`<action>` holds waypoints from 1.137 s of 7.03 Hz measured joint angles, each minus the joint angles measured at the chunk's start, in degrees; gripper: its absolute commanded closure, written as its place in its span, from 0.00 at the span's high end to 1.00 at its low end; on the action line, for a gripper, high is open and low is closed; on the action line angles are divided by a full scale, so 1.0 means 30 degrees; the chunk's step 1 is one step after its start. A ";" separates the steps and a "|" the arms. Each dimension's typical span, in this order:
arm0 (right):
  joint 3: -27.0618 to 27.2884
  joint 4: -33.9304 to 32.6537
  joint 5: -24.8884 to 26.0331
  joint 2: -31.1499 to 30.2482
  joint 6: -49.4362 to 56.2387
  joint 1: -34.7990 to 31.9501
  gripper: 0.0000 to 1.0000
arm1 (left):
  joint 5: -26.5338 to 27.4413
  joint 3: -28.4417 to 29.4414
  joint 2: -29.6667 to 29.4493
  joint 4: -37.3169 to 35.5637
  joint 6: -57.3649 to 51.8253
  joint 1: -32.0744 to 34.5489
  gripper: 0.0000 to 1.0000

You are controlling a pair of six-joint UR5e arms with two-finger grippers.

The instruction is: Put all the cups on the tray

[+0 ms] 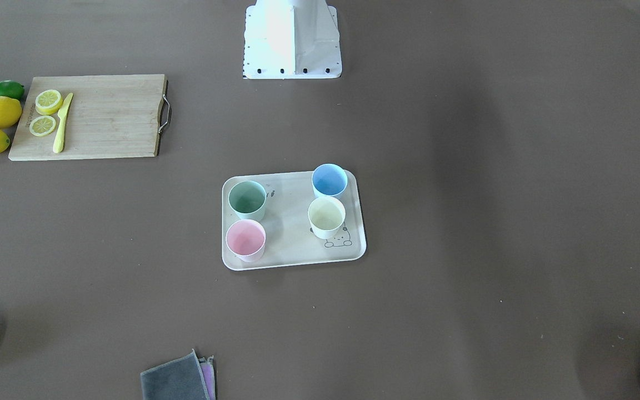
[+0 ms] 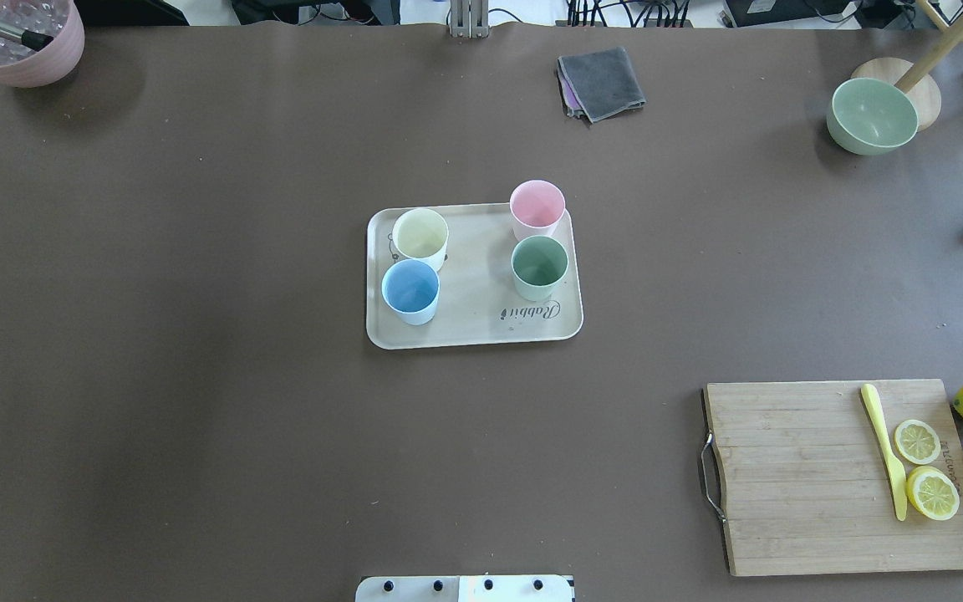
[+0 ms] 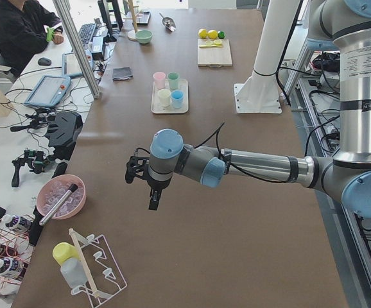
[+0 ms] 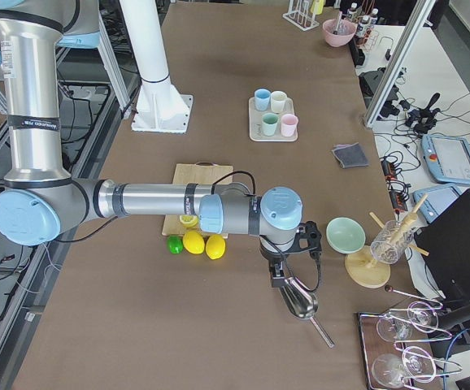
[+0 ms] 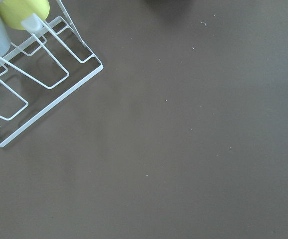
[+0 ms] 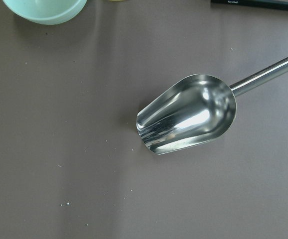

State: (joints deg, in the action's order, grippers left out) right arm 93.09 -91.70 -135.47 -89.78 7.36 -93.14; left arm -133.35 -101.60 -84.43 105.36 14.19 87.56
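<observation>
Pose: left pincer [image 3: 152,200], right pincer [image 4: 276,275] hang downward over opposite table [image 3: 237,224] ends; width cannot tell.

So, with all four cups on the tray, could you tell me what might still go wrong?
The pink cup stands by the tray rim, so a bump could tip it off. The cream cup and blue cup are close; jostling one may topple the other. The right tool hangs above a metal scoop and could strike it.

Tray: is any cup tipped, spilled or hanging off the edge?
Nothing stands out. The green cup, blue cup, pink cup and cream cup all stand upright inside the tray; the pink one sits close to the rim.
</observation>
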 measured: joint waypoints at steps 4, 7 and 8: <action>0.0792 0.0028 0.0042 0.0260 -0.2218 0.1910 1.00 | -0.0108 -0.0169 -0.0150 -0.0431 0.0103 -0.0026 0.97; 0.1063 0.0040 0.0066 0.0340 -0.2495 0.2072 1.00 | -0.0083 0.0017 -0.0167 -0.0433 0.0092 -0.0034 0.97; 0.1067 0.0040 0.0075 0.0362 -0.2508 0.2073 1.00 | -0.0081 0.0052 -0.0179 -0.0433 0.0083 -0.0035 0.97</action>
State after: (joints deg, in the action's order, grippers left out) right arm 96.29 -91.58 -135.24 -88.69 -0.16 -86.92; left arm -133.60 -101.44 -84.96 104.06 14.44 87.45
